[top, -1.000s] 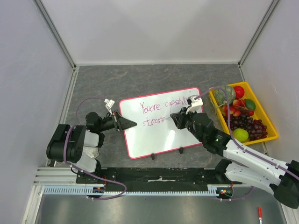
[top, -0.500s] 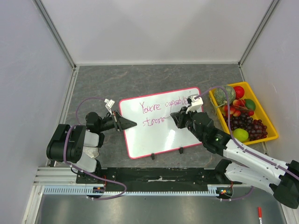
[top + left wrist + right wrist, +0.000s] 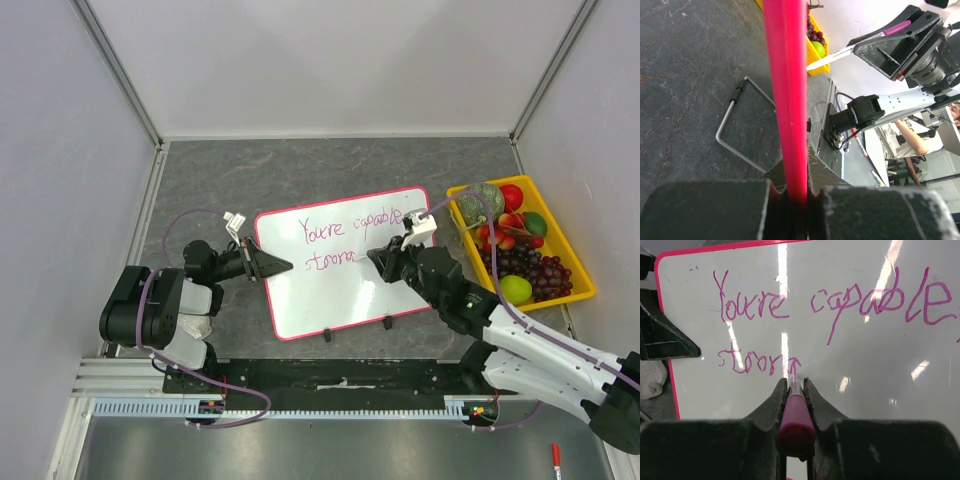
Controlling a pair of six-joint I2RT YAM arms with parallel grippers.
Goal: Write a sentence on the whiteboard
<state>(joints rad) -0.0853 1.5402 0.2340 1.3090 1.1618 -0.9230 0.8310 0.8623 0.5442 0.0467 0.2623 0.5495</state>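
Observation:
The whiteboard (image 3: 335, 300) is held up off the grey table, its pink rim (image 3: 787, 100) running up the middle of the left wrist view. My left gripper (image 3: 284, 265) (image 3: 795, 197) is shut on that rim at the board's left edge. The sentence (image 3: 345, 232) (image 3: 790, 305) is in magenta cursive: "You're capable," above "stron". My right gripper (image 3: 375, 255) (image 3: 795, 382) is shut on a magenta marker (image 3: 796, 420). The marker's tip rests on the board (image 3: 865, 370) just past the last letter of the second line.
A yellow tray (image 3: 590, 280) of fruit sits on the table right of the board, close behind my right arm. Two black clips (image 3: 327, 335) stick out from the board's near edge. A red pen (image 3: 555, 457) lies on the shelf at the bottom right.
My right gripper has shifted slightly right and toward me with the marker, at the end of the second line. The left gripper and the board have stayed put.

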